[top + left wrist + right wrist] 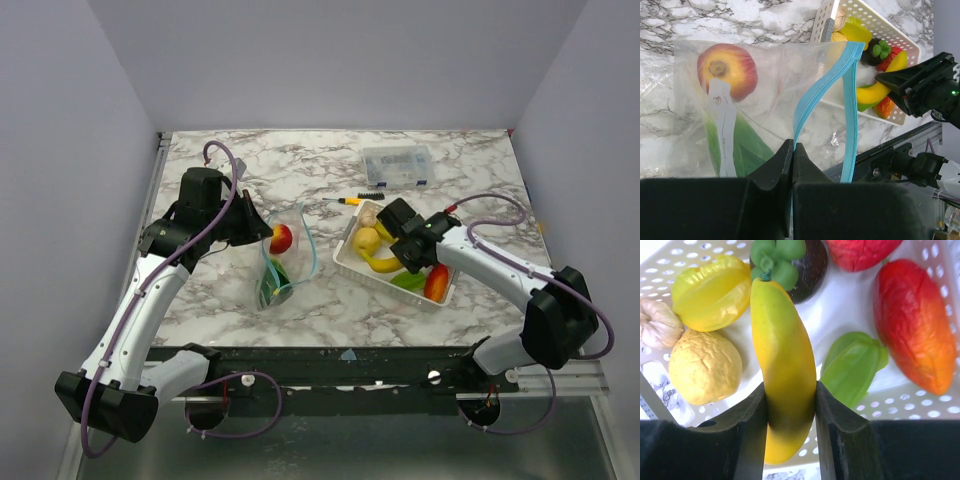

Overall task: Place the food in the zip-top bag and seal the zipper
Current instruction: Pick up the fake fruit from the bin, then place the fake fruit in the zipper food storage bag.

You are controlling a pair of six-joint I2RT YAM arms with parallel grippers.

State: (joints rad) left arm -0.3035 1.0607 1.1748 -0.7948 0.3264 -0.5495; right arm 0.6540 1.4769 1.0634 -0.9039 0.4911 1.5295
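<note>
The clear zip-top bag [285,262] lies open left of centre, its light-blue zipper [850,105] spread apart. A red-yellow fruit [727,70] and a green piece [747,147] sit inside it. My left gripper [792,146] is shut on one blue zipper strip and holds the mouth up. My right gripper [790,390] is shut on a yellow banana [782,365] in the white basket [352,262]. Around the banana lie a yellow star fruit [712,292], a yellow lemon [702,367], a green piece [852,367], a red-orange fruit [912,325] and a dark fruit with a green top [790,265].
A small clear lidded box [397,164] stands at the back right. A small yellow-handled tool [352,200] lies behind the basket. A pale garlic-like piece [657,325] sits in the basket's corner. The table's front edge [380,350] is close to the bag and the basket.
</note>
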